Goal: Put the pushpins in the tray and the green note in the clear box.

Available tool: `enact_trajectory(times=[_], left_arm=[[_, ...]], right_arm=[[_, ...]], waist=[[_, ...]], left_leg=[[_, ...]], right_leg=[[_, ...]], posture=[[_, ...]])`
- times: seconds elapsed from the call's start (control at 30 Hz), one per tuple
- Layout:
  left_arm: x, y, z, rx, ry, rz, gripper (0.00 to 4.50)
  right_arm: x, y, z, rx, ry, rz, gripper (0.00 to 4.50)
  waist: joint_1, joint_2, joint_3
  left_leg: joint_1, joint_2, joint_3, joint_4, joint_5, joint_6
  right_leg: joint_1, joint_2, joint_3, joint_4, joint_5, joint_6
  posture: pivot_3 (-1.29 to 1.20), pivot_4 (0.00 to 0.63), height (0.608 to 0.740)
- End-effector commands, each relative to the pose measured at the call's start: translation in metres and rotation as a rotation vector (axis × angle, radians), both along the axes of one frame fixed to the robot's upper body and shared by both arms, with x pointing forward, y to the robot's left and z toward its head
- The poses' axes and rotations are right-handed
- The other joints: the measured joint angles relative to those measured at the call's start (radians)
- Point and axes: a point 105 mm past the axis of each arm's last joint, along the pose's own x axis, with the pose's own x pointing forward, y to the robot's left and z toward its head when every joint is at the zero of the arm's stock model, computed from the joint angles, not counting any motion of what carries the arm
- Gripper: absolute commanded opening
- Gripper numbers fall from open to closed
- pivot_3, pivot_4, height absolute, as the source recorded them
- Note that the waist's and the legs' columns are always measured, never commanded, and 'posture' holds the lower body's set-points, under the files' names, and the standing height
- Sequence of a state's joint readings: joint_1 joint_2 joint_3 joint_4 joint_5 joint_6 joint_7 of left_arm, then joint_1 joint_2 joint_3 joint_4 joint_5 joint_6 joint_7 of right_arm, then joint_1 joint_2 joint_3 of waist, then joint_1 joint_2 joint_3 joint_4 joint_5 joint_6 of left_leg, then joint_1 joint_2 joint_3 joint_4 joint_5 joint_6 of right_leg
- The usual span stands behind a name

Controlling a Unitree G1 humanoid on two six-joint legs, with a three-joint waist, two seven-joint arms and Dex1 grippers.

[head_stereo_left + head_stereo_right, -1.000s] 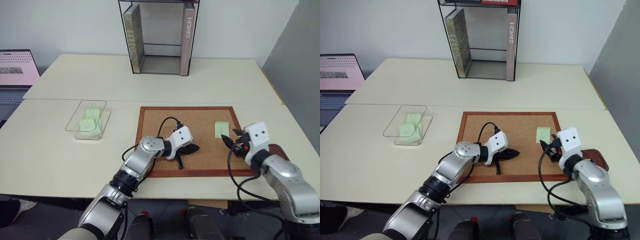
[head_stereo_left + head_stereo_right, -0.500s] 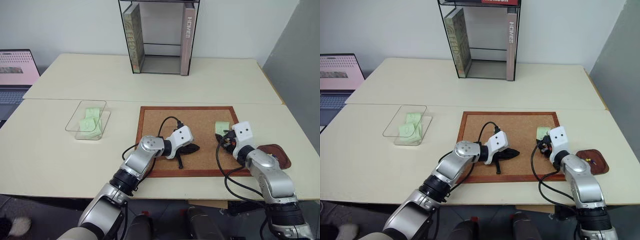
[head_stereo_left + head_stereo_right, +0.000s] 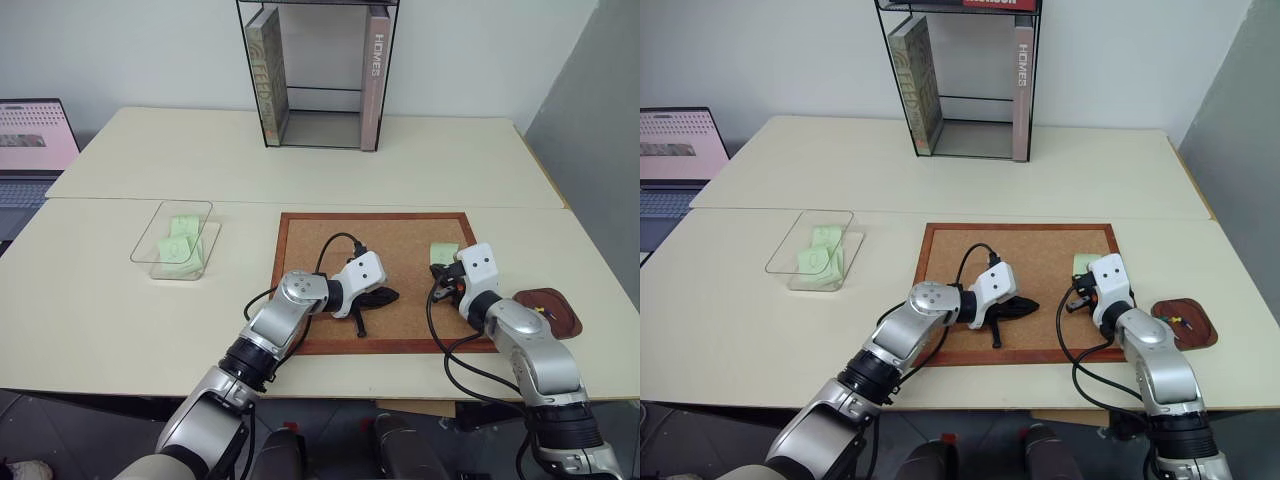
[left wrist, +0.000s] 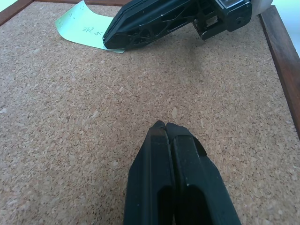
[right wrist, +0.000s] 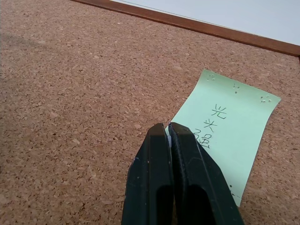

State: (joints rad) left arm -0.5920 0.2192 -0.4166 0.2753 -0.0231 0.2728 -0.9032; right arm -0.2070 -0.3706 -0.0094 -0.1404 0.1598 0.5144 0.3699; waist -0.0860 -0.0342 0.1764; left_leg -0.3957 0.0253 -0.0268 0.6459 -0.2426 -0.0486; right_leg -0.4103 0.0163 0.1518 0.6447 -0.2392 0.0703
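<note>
So the desk (image 3: pixel 120 300) is the big pale surface everything sits on, with a black-framed glass shelf (image 3: pixel 318 75) holding books at the back and a laptop (image 3: pixel 30 140) off at the left edge. Next down in size is the corkboard (image 3: pixel 400 240) in front of the robot, wood frame, and both arms are working over it. The clear box (image 3: pixel 175 240) sits well apart on the desk to the left of the board and already has a few green slips in it, so that's where the last one is headed. The tray (image 3: pixel 548 308) is just off the board's right edge, handy for the right arm, and I think I can see a couple of tiny coloured pushpins (image 3: pixel 1180 322) in it, though they're mere specks. The left gripper (image 4: pixel 165 127) has its 2 fingers pressed together on nothing, tips resting low on bare cork mid-board, looks like it's just parked out of the way. The right gripper (image 5: pixel 167 129) has its fingers pinched together right at the near edge of the green note (image 5: pixel 234 124), which lies on the cork near the board's right side; whether the paper is really caught between them is hard to tell.
</note>
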Motion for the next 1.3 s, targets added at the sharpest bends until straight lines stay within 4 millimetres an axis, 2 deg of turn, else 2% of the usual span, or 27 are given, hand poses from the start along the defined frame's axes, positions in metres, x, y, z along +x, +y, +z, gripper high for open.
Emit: enact_trajectory(times=[0.03, 0.33, 0.6, 0.63, 0.67, 0.7, 0.73, 0.9, 1.0, 1.03, 1.07, 1.13, 1.3], left_arm=[[0.002, 0.008, -0.009, 0.041, 0.009, 0.031, 0.0], [0.004, 0.005, -0.005, 0.015, 0.005, 0.038, 0.0], [0.021, -0.003, 0.041, -0.207, 0.031, 0.092, 0.0], [0.025, -0.002, 0.049, -0.236, 0.032, 0.106, 0.2], [0.029, -0.001, 0.057, -0.265, 0.032, 0.121, 0.2], [0.032, 0.0, 0.065, -0.292, 0.037, 0.13, 0.46], [0.035, 0.001, 0.073, -0.324, 0.045, 0.139, 0.52], [0.038, 0.005, 0.099, -0.451, 0.156, 0.137, 1.74], [0.037, 0.007, 0.107, -0.502, 0.234, 0.133, 2.27], [0.035, 0.007, 0.108, -0.515, 0.268, 0.122, 2.57], [0.03, 0.007, 0.11, -0.539, 0.321, 0.102, 2.63], [0.025, 0.006, 0.113, -0.567, 0.381, 0.08, 3.06], [0.027, 0.005, 0.116, -0.656, 0.502, 0.131, 4.0]], right_arm=[[-0.003, -0.001, 0.035, 0.005, -0.119, 0.002, 0.07], [-0.012, 0.006, 0.08, -0.039, -0.225, 0.076, 0.07], [-0.022, 0.015, 0.101, -0.141, -0.271, 0.179, 0.07], [-0.024, 0.015, 0.102, -0.166, -0.277, 0.193, 0.02], [-0.025, 0.016, 0.103, -0.195, -0.283, 0.209, 0.02], [-0.027, 0.017, 0.103, -0.225, -0.289, 0.223, 0.0], [-0.028, 0.017, 0.102, -0.26, -0.3, 0.237, 0.0], [-0.029, 0.022, 0.097, -0.411, -0.351, 0.293, 0.0], [-0.029, 0.026, 0.093, -0.485, -0.386, 0.324, 0.0], [-0.03, 0.027, 0.091, -0.522, -0.401, 0.339, 0.0], [-0.03, 0.028, 0.089, -0.57, -0.421, 0.354, 0.0], [-0.029, 0.029, 0.087, -0.627, -0.448, 0.37, 0.0], [-0.028, 0.035, 0.086, -0.749, -0.524, 0.418, 0.0]], waist=[[0.0, 0.0, 0.0], [0.0, 0.0, 0.0], [0.001, 0.0, 0.0], [0.002, 0.0, 0.0], [0.002, 0.0, 0.0], [0.002, 0.0, 0.001], [0.002, 0.0, 0.001], [0.002, -0.001, 0.001], [0.001, -0.001, 0.001], [0.001, -0.001, 0.001], [0.001, -0.001, 0.001], [0.001, -0.001, 0.001], [0.002, -0.001, 0.001]], left_leg=[[0.0, 0.0, 0.0, 0.0, 0.0, 0.0], [-0.001, 0.0, 0.0, 0.0, 0.0, 0.0], [-0.003, 0.0, 0.0, 0.0, 0.0, 0.0], [-0.003, 0.0, 0.0, 0.0, 0.0, 0.0], [-0.005, 0.0, 0.0, -0.001, 0.0, 0.0], [-0.005, 0.0, 0.0, -0.001, 0.0, 0.0], [-0.005, 0.0, 0.0, -0.001, 0.0, 0.0], [-0.006, 0.0, 0.0, -0.002, 0.0, 0.0], [-0.006, 0.0, 0.0, -0.002, 0.0, 0.0], [-0.006, 0.0, 0.0, -0.002, 0.0, 0.0], [-0.006, 0.0, 0.0, -0.002, 0.0, 0.0], [-0.006, 0.0, 0.0, -0.001, 0.0, 0.0], [-0.006, 0.0, 0.0, -0.001, 0.0, 0.0]], right_leg=[[0.0, 0.0, 0.0, 0.0, 0.0, 0.0], [-0.001, 0.0, 0.0, 0.0, 0.0, 0.0], [-0.002, 0.0, 0.0, 0.0, 0.0, 0.0], [-0.003, 0.0, 0.0, 0.0, 0.0, 0.0], [-0.004, 0.0, -0.001, 0.0, 0.002, 0.004], [-0.005, 0.0, -0.001, 0.0, 0.003, 0.005], [-0.005, 0.0, -0.001, 0.0, 0.003, 0.005], [-0.006, 0.0, -0.001, -0.001, 0.003, 0.006], [-0.006, 0.0, -0.001, 0.0, 0.003, 0.006], [-0.006, 0.0, -0.001, 0.0, 0.003, 0.006], [-0.006, 0.0, -0.001, 0.0, 0.003, 0.006], [-0.006, 0.0, -0.001, 0.0, 0.003, 0.006], [-0.006, 0.0, -0.001, 0.0, 0.003, 0.006]], posture=[[0.0, 0.15, 0.74], [0.0, 0.15, 0.74], [0.0, 0.15, 0.74], [0.0, 0.15, 0.74], [0.0, 0.15, 0.74], [0.0, 0.15, 0.74], [0.0, 0.15, 0.74], [0.0, 0.15, 0.74], [0.0, 0.15, 0.74], [0.0, 0.15, 0.74], [0.0, 0.15, 0.74], [0.0, 0.15, 0.74], [0.0, 0.15, 0.74]])
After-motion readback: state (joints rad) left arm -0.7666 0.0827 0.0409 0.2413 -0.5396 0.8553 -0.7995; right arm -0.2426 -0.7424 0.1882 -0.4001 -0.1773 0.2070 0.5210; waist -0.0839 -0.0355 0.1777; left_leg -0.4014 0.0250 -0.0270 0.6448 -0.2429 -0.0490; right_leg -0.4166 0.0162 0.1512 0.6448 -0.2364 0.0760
